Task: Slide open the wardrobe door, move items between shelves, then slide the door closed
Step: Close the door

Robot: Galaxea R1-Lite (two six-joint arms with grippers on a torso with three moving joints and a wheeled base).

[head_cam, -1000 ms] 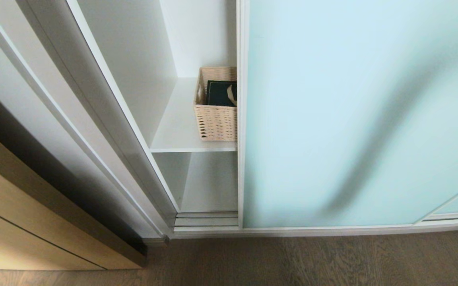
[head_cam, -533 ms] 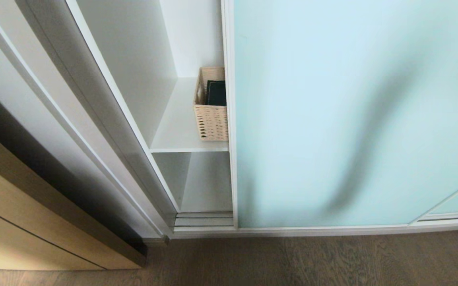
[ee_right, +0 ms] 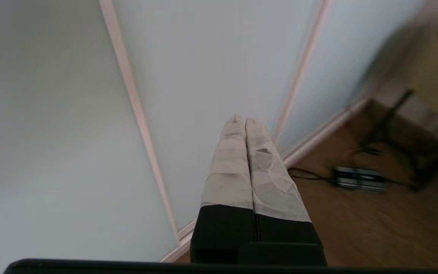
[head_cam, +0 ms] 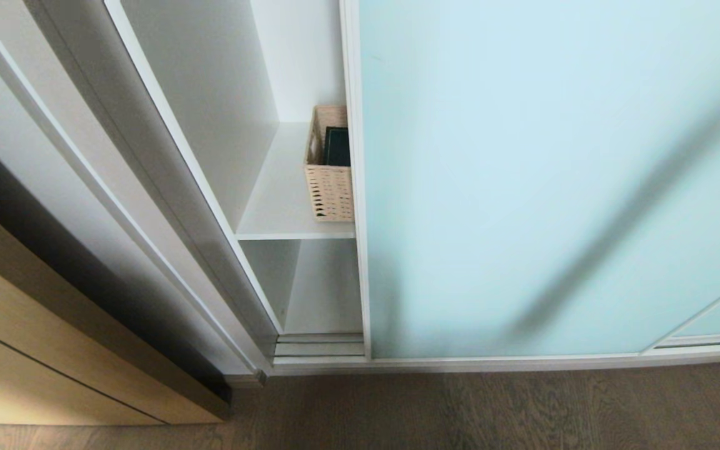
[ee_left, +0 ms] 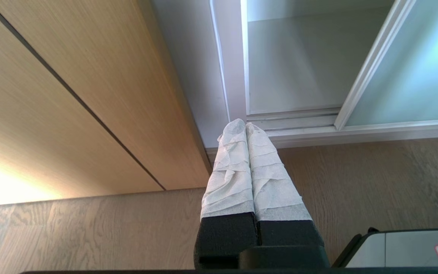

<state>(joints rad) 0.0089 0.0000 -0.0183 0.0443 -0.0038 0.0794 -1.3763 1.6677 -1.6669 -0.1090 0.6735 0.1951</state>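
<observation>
I see the sliding wardrobe door point(head_cam: 554, 187) further left than a second ago, now covering most of the wicker basket point(head_cam: 329, 187) and the green gift bag point(head_cam: 337, 147) on the upper shelf point(head_cam: 279, 200). My right end effector point(ee_right: 240, 121) hangs before the glass, fingers pressed together. My left end effector point(ee_left: 240, 127) hangs well above the floor point(ee_left: 375, 182), also pressed together.

L gripper point(ee_left: 245, 127): both wrapped fingers point(ee_left: 229, 167) pressed together, nothing between, tips well above the wardrobe's bottom track point(ee_left: 299, 125), not touching it. R gripper point(ee_right: 240, 120): fingers point(ee_right: 229, 163) also pressed together, empty, pointing at the sliding wardrobe door point(ee_right: 211, 68), close to its frame; contact cannot be told.
</observation>
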